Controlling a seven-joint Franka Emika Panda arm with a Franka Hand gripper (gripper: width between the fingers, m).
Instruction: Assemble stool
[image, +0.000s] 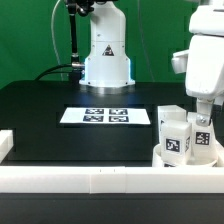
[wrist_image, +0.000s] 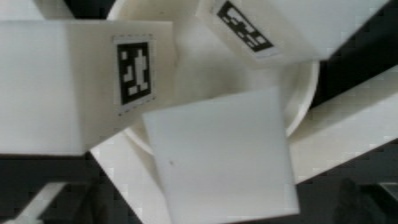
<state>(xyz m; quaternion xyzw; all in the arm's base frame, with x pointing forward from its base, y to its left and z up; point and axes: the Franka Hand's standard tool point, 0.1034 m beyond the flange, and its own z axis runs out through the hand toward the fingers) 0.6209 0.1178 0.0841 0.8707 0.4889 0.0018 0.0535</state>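
The stool parts are bunched at the exterior view's right front. Blocky white legs (image: 173, 137) with black-and-white tags stand on or against the round seat (image: 160, 157). My gripper (image: 203, 120) hangs just above them, by the rightmost leg (image: 204, 141). In the wrist view, a plain-faced leg (wrist_image: 214, 150) fills the middle and reaches down between my dark fingertips (wrist_image: 50, 205). My gripper (wrist_image: 214, 208) is open around it, and I cannot see contact. Two tagged legs (wrist_image: 80, 85) (wrist_image: 267, 30) lie beyond it, with the seat's curved rim (wrist_image: 121, 165) beneath.
The marker board (image: 105, 116) lies flat on the black table (image: 45, 105). Long white border rails run along the front (image: 100, 180) and the exterior view's left (image: 5, 145). The arm's white base (image: 106, 55) stands at the back.
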